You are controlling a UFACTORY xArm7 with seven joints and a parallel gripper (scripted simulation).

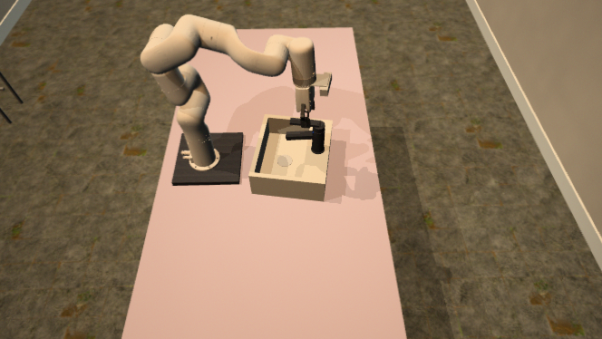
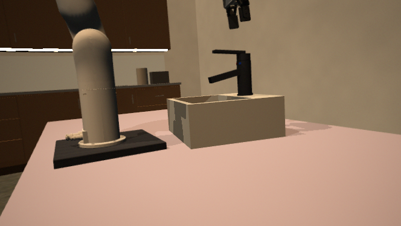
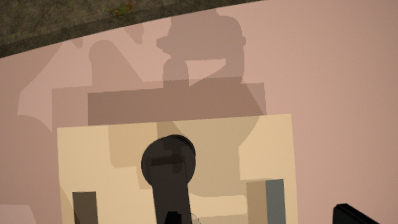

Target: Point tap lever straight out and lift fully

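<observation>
I'm looking into a kitchen: dark wood wall cabinets (image 2: 136, 24) at ten o'clock, lit underneath, base cabinets (image 2: 151, 96) under a long counter (image 2: 90, 89), and a canister (image 2: 142, 76) and box (image 2: 159, 77) standing on it.

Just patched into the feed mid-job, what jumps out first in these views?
The black mixer tap stands on the back deck of the beige sink, its lever lying flat above the spout. The gripper hangs apart above the tap, jaws open and empty. The cream arm arches over the pink table from its dark base plate beside the sink.
</observation>
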